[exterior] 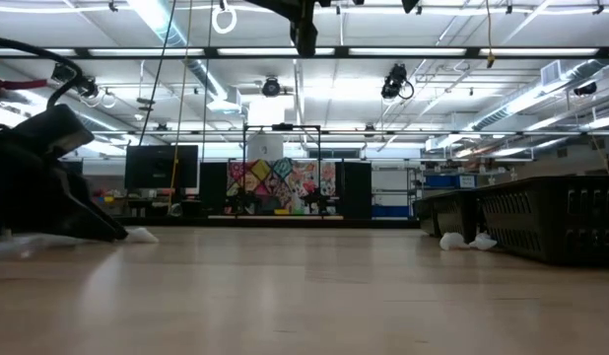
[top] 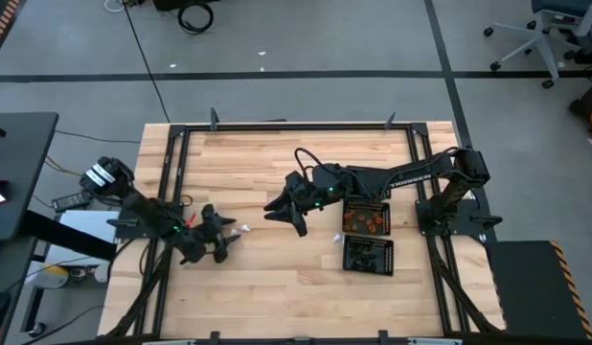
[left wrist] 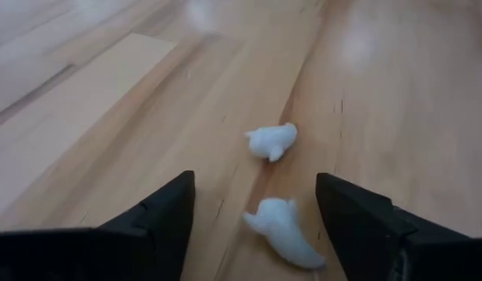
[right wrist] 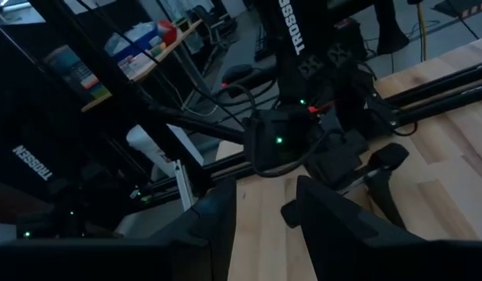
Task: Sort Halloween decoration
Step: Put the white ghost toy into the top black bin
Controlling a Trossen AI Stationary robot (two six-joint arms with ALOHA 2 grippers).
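Two white trinkets of the Halloween decoration lie on the wooden table near its left side. In the left wrist view one point(left wrist: 282, 232) lies between my left gripper's point(left wrist: 255, 181) open fingers, untouched, and the other point(left wrist: 272, 141) lies just beyond their tips. The high view shows that gripper point(top: 222, 244) low over the table with the white trinkets point(top: 244, 230) beside it. My right gripper point(top: 282, 213) hangs raised over the table's middle, pointing toward the left arm. Its fingers point(right wrist: 217, 215) stand apart with nothing between them.
Two square black mesh trays stand right of the middle. The far one point(top: 366, 218) holds orange trinkets and the near one point(top: 368, 255) holds dark ones. Two white trinkets point(top: 337, 239) lie on the table beside the trays. Bare wood stretches along the near and far edges.
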